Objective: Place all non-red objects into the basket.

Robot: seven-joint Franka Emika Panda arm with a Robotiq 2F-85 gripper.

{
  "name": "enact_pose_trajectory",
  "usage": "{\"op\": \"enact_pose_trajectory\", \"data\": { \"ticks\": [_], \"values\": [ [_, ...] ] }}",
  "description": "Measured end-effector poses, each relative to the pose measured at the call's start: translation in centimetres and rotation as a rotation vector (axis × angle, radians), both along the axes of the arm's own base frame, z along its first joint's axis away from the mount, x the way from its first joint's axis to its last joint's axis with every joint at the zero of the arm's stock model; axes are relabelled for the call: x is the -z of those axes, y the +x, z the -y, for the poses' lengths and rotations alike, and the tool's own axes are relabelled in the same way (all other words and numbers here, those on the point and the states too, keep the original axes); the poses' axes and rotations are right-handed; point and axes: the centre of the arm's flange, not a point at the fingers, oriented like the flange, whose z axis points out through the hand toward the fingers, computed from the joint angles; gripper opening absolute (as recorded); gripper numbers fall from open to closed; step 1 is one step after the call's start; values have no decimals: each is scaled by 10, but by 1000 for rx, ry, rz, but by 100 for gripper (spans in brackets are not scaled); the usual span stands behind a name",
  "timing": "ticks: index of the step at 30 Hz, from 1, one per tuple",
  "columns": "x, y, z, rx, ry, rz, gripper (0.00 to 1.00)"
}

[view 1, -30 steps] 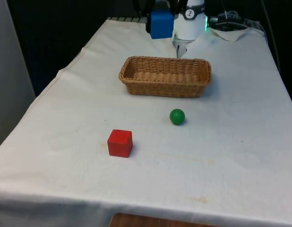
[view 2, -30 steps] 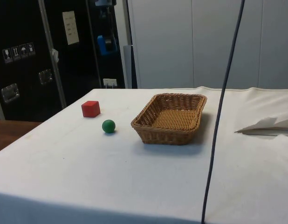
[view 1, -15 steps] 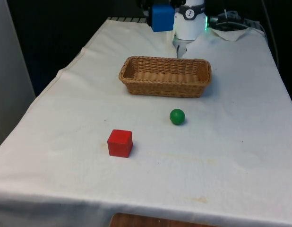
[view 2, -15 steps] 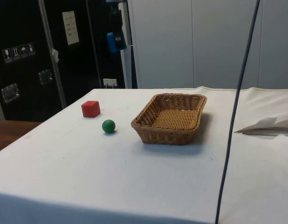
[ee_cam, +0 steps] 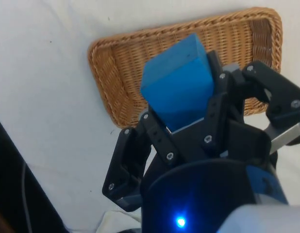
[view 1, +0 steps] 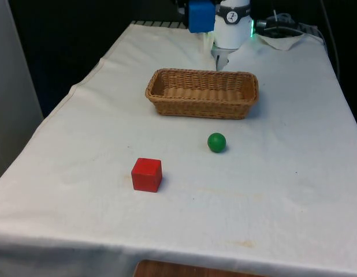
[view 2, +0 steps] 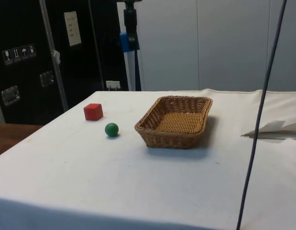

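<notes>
My gripper (ee_cam: pixel 185 102) is shut on a blue block (ee_cam: pixel 175 82), carried high in the air. In the front view the blue block (view 1: pixel 201 15) hangs nearer the camera than the far rim of the wicker basket (view 1: pixel 199 109), about in line with its middle. From the side, the block (view 2: pixel 129 41) is well above the table, to the left of the basket (view 2: pixel 169 138). In the wrist view the basket (ee_cam: pixel 113 87) lies under the block. A green ball (view 1: pixel 216 142) and a red cube (view 1: pixel 147 174) rest on the cloth in front of the basket.
The basket's inside looks bare. A crumpled fold of white cloth (view 1: pixel 282 41) lies at the table's far end on the front view's right. A dark cable (view 2: pixel 259 115) hangs across the side view. The ball (view 2: pixel 111 129) and cube (view 2: pixel 93 111) sit apart.
My gripper has carried the blue block towards the front view's right and slightly up, closer to the spot above the basket. The ball, cube and basket have not moved.
</notes>
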Motion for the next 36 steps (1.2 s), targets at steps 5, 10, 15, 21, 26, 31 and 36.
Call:
{"op": "enact_pose_trajectory", "data": {
  "ticks": [5,10,15,21,26,31,36],
  "values": [
    [0,-16,1,-5,16,20,3],
    [1,-27,1,-9,23,31,3],
    [12,-41,0,-12,33,43,3],
    [29,-59,-1,-17,39,62,3],
    [43,-75,-1,-19,45,71,3],
    [57,-89,-1,-23,47,81,3],
    [74,-104,-2,-24,53,88,3]
  ]
}}
